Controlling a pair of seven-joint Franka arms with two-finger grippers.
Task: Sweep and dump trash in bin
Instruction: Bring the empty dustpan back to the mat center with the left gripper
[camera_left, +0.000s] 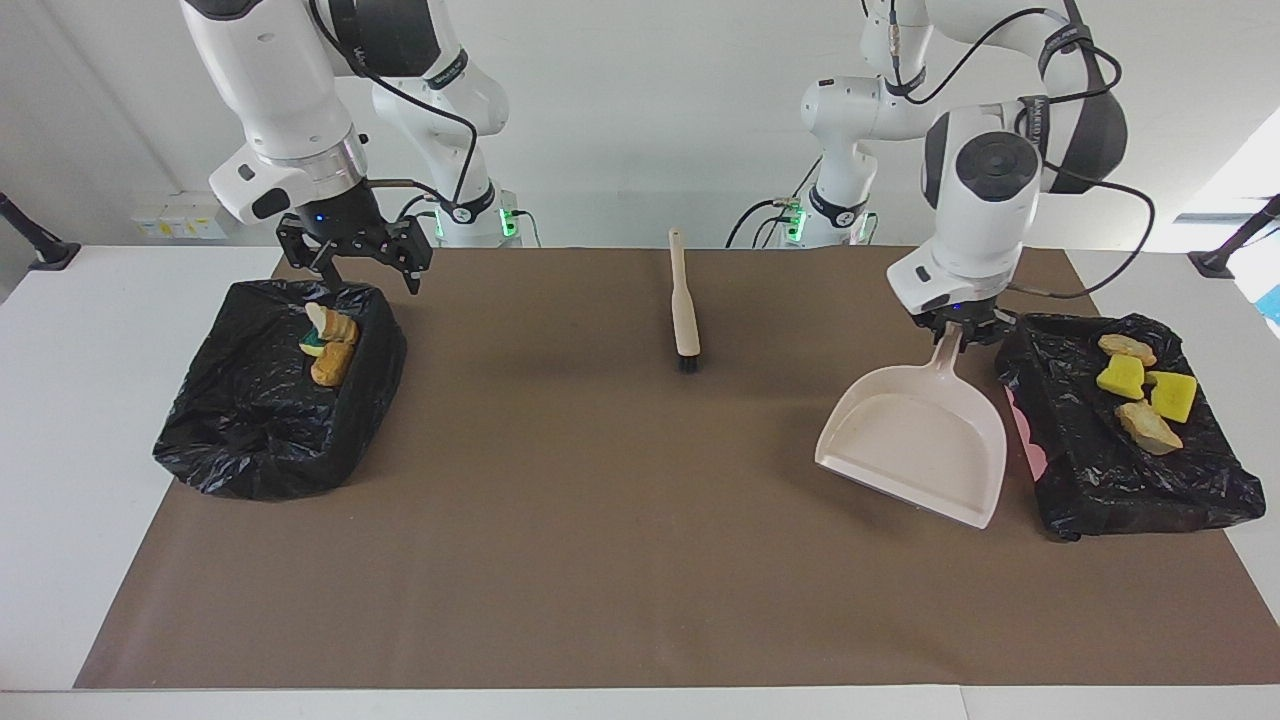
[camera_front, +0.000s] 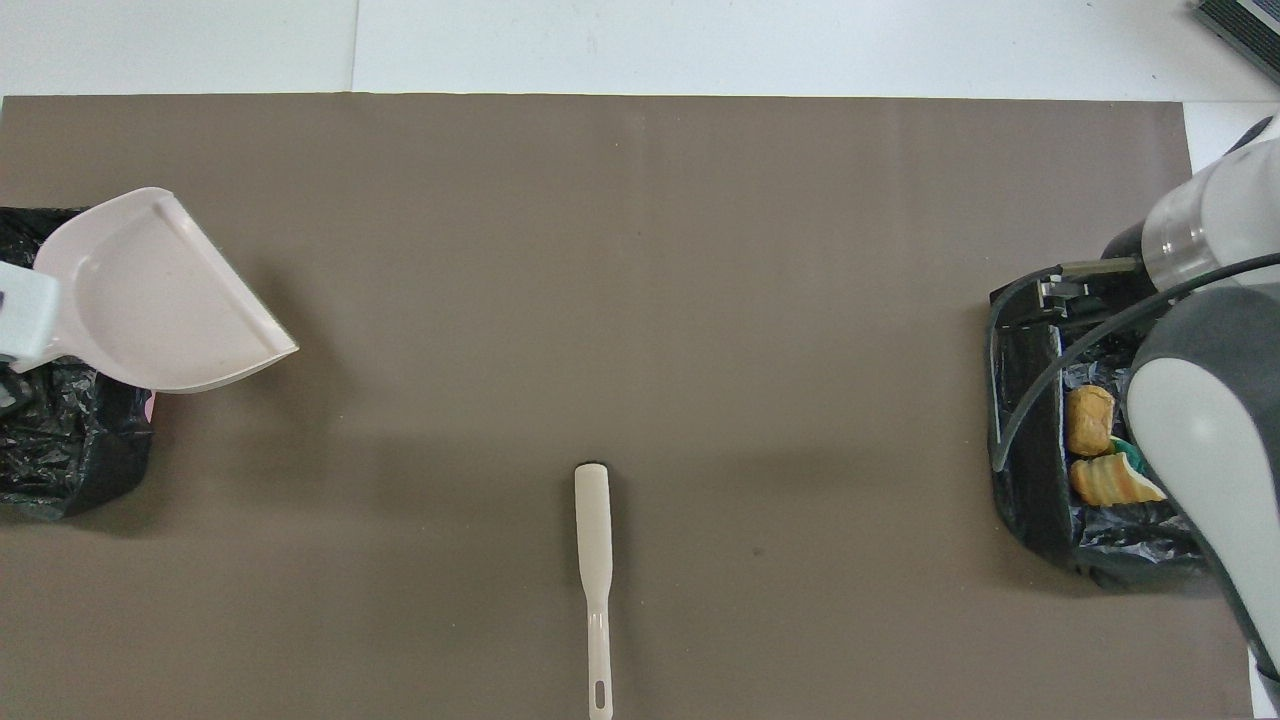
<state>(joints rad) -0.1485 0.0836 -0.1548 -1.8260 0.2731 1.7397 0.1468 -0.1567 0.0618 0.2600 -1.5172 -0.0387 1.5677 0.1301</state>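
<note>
My left gripper (camera_left: 958, 335) is shut on the handle of the pale pink dustpan (camera_left: 915, 440) (camera_front: 160, 300). The pan is empty and hangs tilted, lip down, low over the mat beside the black-lined bin (camera_left: 1080, 480) at the left arm's end. Trash lies in that bin: yellow sponge chunks (camera_left: 1120, 377) and tan bread bits (camera_left: 1148, 428). A second black-lined bin (camera_left: 250, 440) (camera_front: 1035, 500) at the right arm's end holds more bread bits (camera_left: 335, 360) (camera_front: 1090, 420). My right gripper (camera_left: 368, 283) is open and empty over that bin's edge.
A cream brush (camera_left: 684, 300) (camera_front: 596, 560) lies on the brown mat (camera_left: 600, 520), midway between the bins and close to the robots' edge, bristles pointing away from them. In the overhead view the right arm's wrist covers part of its bin.
</note>
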